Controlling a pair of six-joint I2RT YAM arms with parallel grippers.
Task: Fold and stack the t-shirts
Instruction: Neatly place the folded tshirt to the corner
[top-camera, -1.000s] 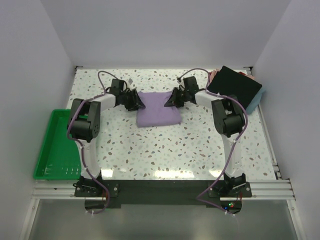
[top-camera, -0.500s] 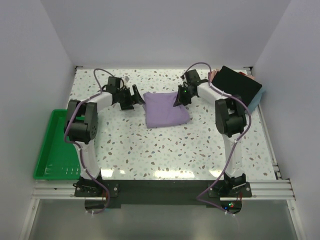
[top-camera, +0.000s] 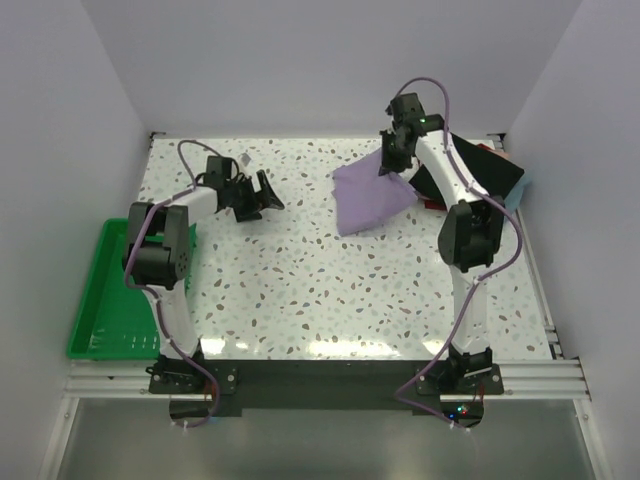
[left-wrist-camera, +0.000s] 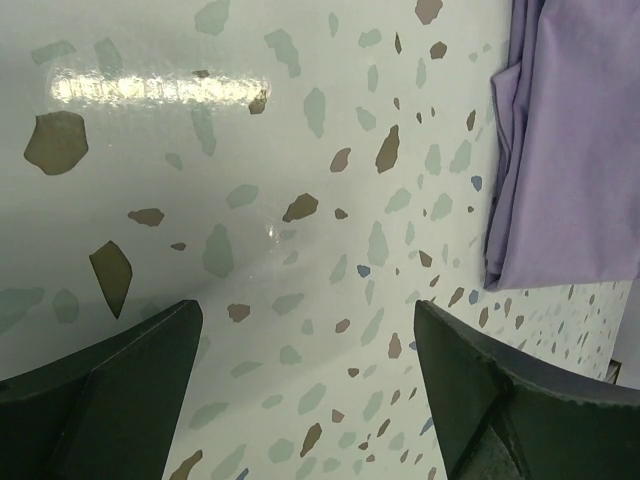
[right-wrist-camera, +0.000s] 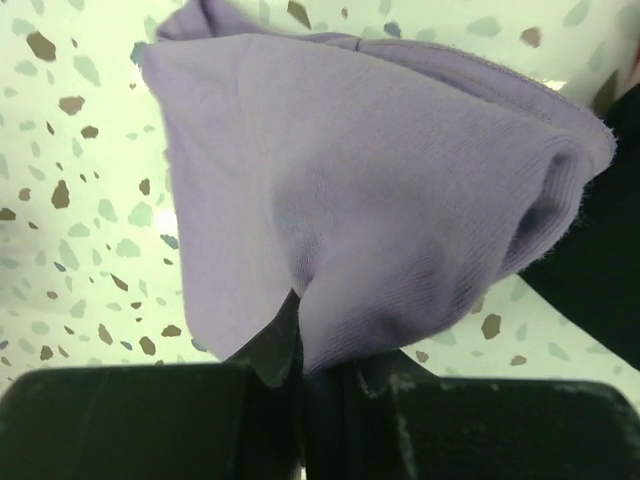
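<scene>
The folded lavender t-shirt (top-camera: 368, 198) hangs from my right gripper (top-camera: 388, 168), lifted at its right end, its left end low over the table. In the right wrist view the jaws are shut on the lavender t-shirt (right-wrist-camera: 360, 190). A black folded t-shirt (top-camera: 478, 170) lies at the back right corner on a pink one (top-camera: 428, 150) and a light blue one (top-camera: 518, 196). My left gripper (top-camera: 264, 192) is open and empty over the speckled table at back left; its view shows the lavender t-shirt's edge (left-wrist-camera: 570, 150) at the right.
A green plastic tray (top-camera: 108, 290) sits at the table's left edge. White walls close in the back and both sides. The right arm's purple cable (top-camera: 445, 100) loops above the black t-shirt.
My right gripper has pulled the lavender t-shirt right and up toward the black stack. My left gripper has let go of it and stayed near the same place, open.
</scene>
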